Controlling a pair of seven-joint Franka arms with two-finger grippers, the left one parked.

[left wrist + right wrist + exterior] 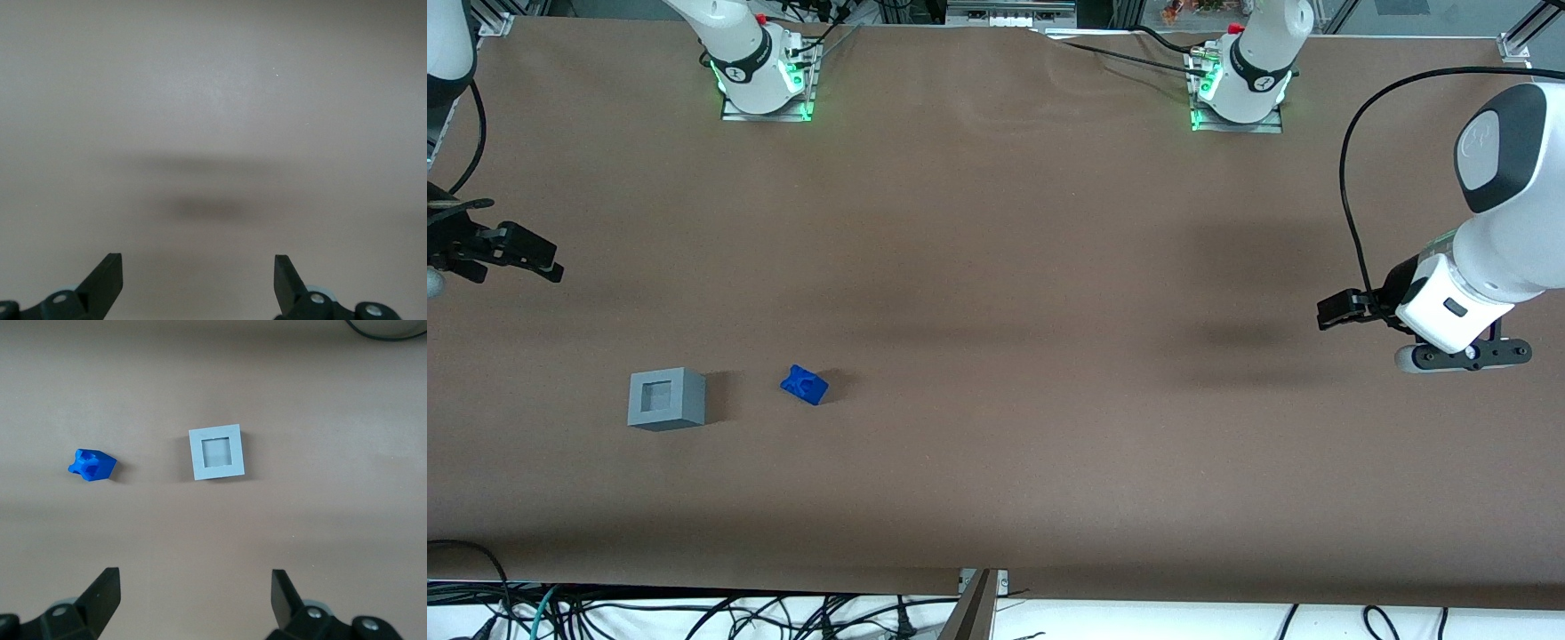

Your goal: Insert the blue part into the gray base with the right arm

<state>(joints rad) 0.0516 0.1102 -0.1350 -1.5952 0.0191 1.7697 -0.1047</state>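
- I saw the small bright-blue plastic part [804, 384] lying on the brown table cover [996, 267], near the light-gray plastic cube base [667, 399] but not touching it.
- From the base, the part sat at about 3 o'clock in the front view.
- The base's square top socket was unfilled.
- My right arm's black two-finger gripper [193, 593] hung high above both, fingers spread wide, holding nothing.

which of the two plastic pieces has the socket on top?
The gray base, the larger cube with a square recess; the blue part beside it is smaller, notched. The open gripper hangs above both.
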